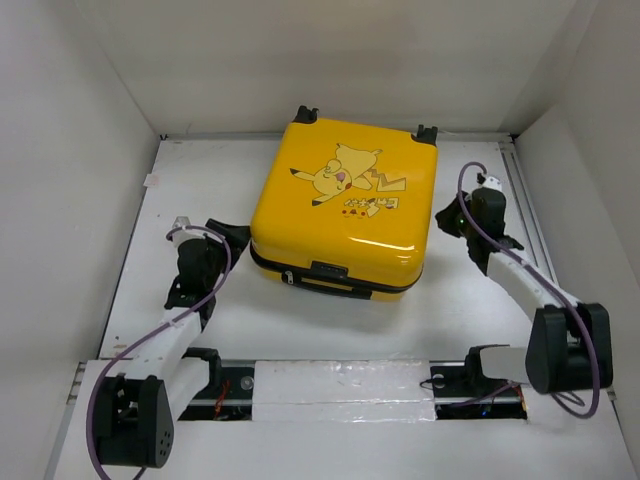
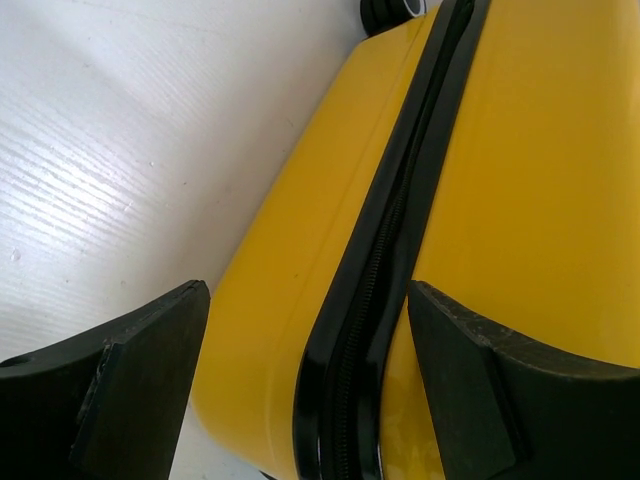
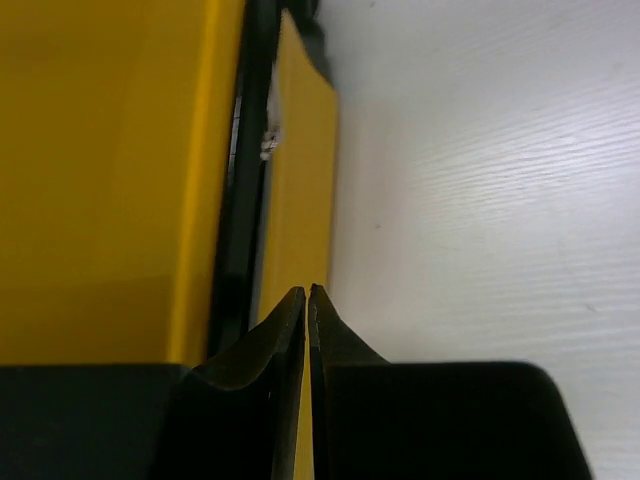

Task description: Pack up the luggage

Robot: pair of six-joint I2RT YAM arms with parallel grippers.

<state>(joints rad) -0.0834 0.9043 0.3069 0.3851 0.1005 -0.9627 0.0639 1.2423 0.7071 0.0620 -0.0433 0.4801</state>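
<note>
A yellow suitcase [image 1: 343,205] with a cartoon print lies flat and shut in the middle of a white surface [image 1: 480,290], slightly turned, its printed side facing up. Two black wheels [image 1: 305,113] stick out at its far edge. A black zip band [image 1: 330,275] runs around its side, seen along the near edge.

The left hand [image 1: 232,236] sits just beside the suitcase's near-left corner. In the left wrist view, its two black fingers [image 2: 140,390] stand wide apart, open, with the suitcase's yellow side [image 2: 270,300] and the zip band [image 2: 375,260] between them. Whether the fingers touch the shell cannot be told.

The right hand [image 1: 447,216] sits just beside the suitcase's right side. In the right wrist view, its two fingers [image 3: 285,340] are pressed together, closed on nothing, their tips pointing along the lower yellow edge [image 3: 300,170] close to the zip band [image 3: 245,170]. White surface [image 3: 480,200] fills the right of that view.

Both arms reach in from a rail [image 1: 340,388] at the near edge. White walls [image 1: 70,150] enclose the surface on the left, right and far sides.
</note>
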